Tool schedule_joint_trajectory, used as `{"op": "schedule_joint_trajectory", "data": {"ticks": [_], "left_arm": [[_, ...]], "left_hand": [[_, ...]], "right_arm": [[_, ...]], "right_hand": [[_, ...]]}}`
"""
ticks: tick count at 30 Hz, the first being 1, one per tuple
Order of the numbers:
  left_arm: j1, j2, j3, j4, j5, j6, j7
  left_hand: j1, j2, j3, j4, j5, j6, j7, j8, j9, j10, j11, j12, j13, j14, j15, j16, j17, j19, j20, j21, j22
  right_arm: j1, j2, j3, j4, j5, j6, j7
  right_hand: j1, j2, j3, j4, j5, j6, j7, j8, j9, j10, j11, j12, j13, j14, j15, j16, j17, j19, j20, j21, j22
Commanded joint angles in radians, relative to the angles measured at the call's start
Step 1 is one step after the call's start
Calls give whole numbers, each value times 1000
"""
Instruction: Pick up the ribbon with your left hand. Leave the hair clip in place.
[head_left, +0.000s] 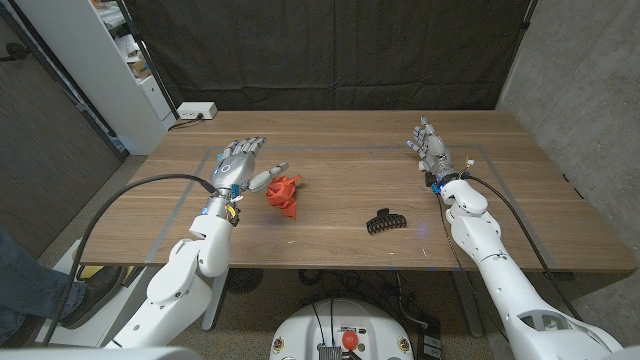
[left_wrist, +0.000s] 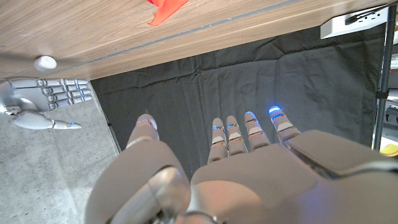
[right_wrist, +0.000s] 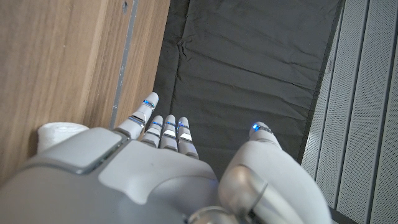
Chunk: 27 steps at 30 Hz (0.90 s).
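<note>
Head view: your left hand (head_left: 238, 165), fingers spread and holding nothing, has the red ribbon (head_left: 283, 193) just beside its thumb; your right hand (head_left: 432, 150) is likewise empty.

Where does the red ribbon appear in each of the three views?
Head view: the ribbon lies on the table, just beside the left hand.
Left wrist view: only a red corner at the top edge, on the wood.
Right wrist view: not in it.
Shared landmark: the black curtain.

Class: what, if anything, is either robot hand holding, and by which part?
Nothing. The left hand is open beside the red ribbon; the right hand is open too.
</note>
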<state>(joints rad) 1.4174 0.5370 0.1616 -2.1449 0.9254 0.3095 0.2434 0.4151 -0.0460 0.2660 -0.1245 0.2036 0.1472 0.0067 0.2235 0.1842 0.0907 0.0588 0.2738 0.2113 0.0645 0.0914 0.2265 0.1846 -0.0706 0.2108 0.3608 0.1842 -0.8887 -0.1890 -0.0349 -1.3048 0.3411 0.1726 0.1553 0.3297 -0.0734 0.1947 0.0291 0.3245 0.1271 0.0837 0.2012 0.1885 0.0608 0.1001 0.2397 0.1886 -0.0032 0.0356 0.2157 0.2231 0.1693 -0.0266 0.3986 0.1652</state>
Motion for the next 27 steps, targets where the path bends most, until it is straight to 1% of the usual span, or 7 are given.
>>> {"op": "schedule_joint_trajectory", "data": {"ticks": [1,4,8,11,16,18,27], "left_arm": [[-2,14,41,-7,90,84,-1],[-6,15,50,-2,98,92,5],[-15,18,61,-3,106,108,-13],[-23,22,70,-2,110,114,-26],[-37,24,88,-1,116,133,-60],[-43,26,97,0,126,144,-74],[-57,28,125,23,143,169,-85]], "left_hand": [[7,-16,-3,-6,7,26,-1,8,5,22,-8,11,7,30,4,12,7,44,5,16,8],[10,-17,-3,-9,8,34,-3,8,6,28,-9,14,10,41,11,14,8,69,5,23,10],[17,-22,-4,-12,10,62,-10,13,7,51,-16,23,17,75,11,22,9,137,5,42,13],[21,-22,-3,-15,10,70,-11,14,8,56,-19,25,19,82,11,23,10,158,5,48,13],[29,-25,-2,-18,12,68,-15,10,8,47,-25,22,21,83,16,21,10,181,6,53,13],[33,-25,-2,-20,14,67,-17,9,8,42,-22,20,22,82,15,20,11,190,6,54,12],[43,-24,2,-23,16,63,-16,5,8,41,-29,19,24,79,14,17,11,206,7,56,11]], "right_arm": [[-3,4,2,5,4,5,1],[-5,4,3,4,6,4,1],[-6,5,4,3,8,5,2],[-6,5,5,2,8,7,3],[-7,4,6,-5,7,6,0],[-8,3,7,-7,8,7,1],[-14,0,10,-16,10,2,-2]], "right_hand": [[0,10,-1,-6,5,9,4,5,1,7,1,-2,1,6,0,9,0,10,-1,-1,2],[0,10,-1,-7,5,12,3,6,1,7,0,-3,1,7,0,9,0,11,0,-2,2],[0,10,-1,-7,5,14,3,6,1,11,0,-3,2,9,2,9,0,13,0,-4,2],[0,9,-2,-8,5,15,3,6,1,11,-1,-4,2,9,2,9,0,14,0,-5,2],[0,10,-2,-8,6,18,3,7,1,13,-1,-5,2,10,2,9,-1,16,1,-7,2],[0,10,-2,-8,6,18,3,7,1,13,-1,-5,2,10,2,9,-1,16,1,-8,2],[0,10,-3,-9,6,19,3,6,1,15,0,-7,2,12,1,9,-1,16,2,-12,2]]}}
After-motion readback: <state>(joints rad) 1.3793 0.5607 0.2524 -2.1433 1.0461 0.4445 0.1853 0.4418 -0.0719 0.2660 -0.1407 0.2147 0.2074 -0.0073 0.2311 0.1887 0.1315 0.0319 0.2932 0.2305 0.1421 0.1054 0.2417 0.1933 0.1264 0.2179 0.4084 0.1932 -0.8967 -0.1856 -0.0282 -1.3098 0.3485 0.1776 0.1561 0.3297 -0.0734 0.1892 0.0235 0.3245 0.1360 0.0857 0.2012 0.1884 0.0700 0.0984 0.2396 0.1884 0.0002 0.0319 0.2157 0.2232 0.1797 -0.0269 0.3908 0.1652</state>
